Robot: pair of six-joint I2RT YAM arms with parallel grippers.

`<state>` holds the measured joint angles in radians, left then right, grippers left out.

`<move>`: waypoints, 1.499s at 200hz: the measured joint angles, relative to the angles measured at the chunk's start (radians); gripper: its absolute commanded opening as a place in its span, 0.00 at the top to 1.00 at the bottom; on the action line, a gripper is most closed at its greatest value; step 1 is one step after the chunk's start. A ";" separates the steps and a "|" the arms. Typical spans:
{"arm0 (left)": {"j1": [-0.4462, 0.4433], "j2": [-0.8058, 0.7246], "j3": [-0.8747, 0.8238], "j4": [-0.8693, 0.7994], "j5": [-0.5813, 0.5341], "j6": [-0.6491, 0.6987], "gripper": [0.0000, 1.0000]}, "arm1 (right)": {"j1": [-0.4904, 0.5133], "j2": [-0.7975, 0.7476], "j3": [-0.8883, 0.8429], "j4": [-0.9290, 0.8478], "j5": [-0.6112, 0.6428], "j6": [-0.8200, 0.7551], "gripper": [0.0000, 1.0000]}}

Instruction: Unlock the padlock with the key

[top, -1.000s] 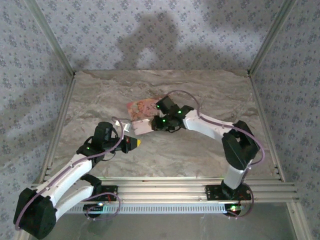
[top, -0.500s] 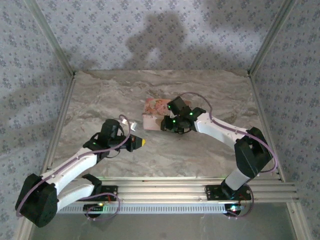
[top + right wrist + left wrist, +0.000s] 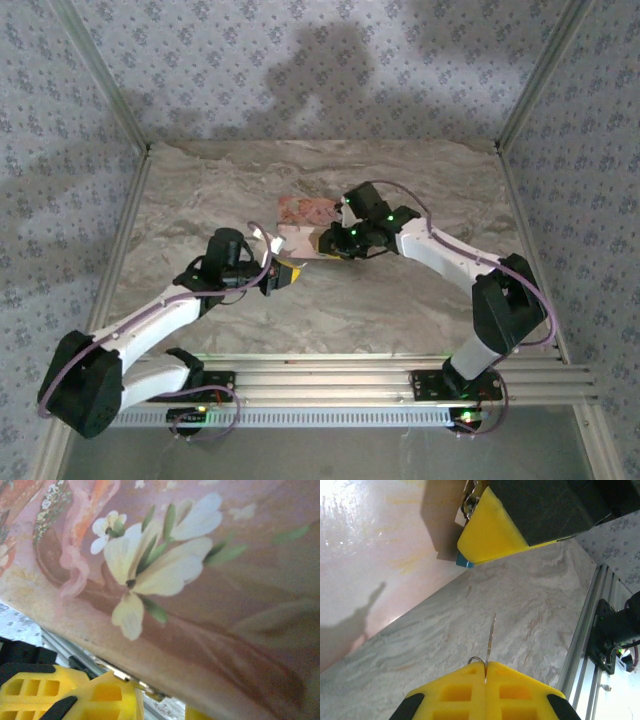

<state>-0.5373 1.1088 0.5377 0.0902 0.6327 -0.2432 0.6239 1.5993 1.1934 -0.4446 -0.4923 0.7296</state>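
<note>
My left gripper [image 3: 288,272] [image 3: 486,666] is shut on the key [image 3: 491,639], whose thin blade shows edge-on and points forward over the marble. My right gripper [image 3: 326,243] [image 3: 155,707] is shut on the near edge of the pink picture-printed box [image 3: 303,213] [image 3: 200,580] and holds it tilted. In the left wrist view the right gripper's yellow finger [image 3: 490,530] is just ahead of the key, against the box's side [image 3: 375,555]. A small blue corner [image 3: 465,561] and some metal [image 3: 469,500] peek out beside it. I cannot tell whether that is the padlock. A metal clasp [image 3: 132,681] sits on the box's edge.
The marble table [image 3: 400,300] is fenced by aluminium rails [image 3: 400,372] at the front and sides, with patterned walls behind. The rail and the right arm's base [image 3: 615,630] lie to the right in the left wrist view.
My left gripper has moved right and up with the key, close to the box. The right gripper shifted the pink box to the right and turned it.
</note>
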 measured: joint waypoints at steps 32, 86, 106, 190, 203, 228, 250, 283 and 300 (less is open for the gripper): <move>-0.001 0.050 -0.006 0.095 0.007 0.000 1.00 | -0.035 0.000 0.019 -0.005 -0.069 0.003 1.00; -0.002 0.091 -0.014 0.200 -0.017 0.012 1.00 | -0.050 0.001 0.023 -0.005 -0.150 0.026 1.00; -0.002 0.098 -0.019 0.227 -0.024 0.015 1.00 | -0.053 0.001 0.023 -0.005 -0.155 0.034 1.00; -0.023 0.215 -0.019 0.330 -0.069 0.011 1.00 | -0.055 0.022 0.028 -0.005 -0.150 0.084 1.00; -0.026 0.230 -0.017 0.336 -0.072 0.007 1.00 | -0.055 0.024 0.028 -0.005 -0.148 0.091 1.00; -0.039 0.242 -0.009 0.356 -0.073 0.006 1.00 | -0.055 0.024 0.028 -0.004 -0.148 0.095 1.00; -0.045 0.242 0.000 0.370 -0.073 0.007 1.00 | -0.055 0.024 0.028 -0.004 -0.148 0.098 1.00; -0.054 0.243 0.008 0.378 -0.076 0.003 1.00 | -0.062 0.026 0.031 -0.001 -0.151 0.102 1.00; -0.054 0.243 0.008 0.379 -0.077 -0.001 1.00 | -0.063 0.026 0.032 -0.001 -0.151 0.105 1.00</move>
<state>-0.5915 1.3521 0.5453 0.4690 0.5556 -0.2443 0.5606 1.6257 1.2259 -0.4454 -0.6434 0.8349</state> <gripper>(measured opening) 0.059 0.191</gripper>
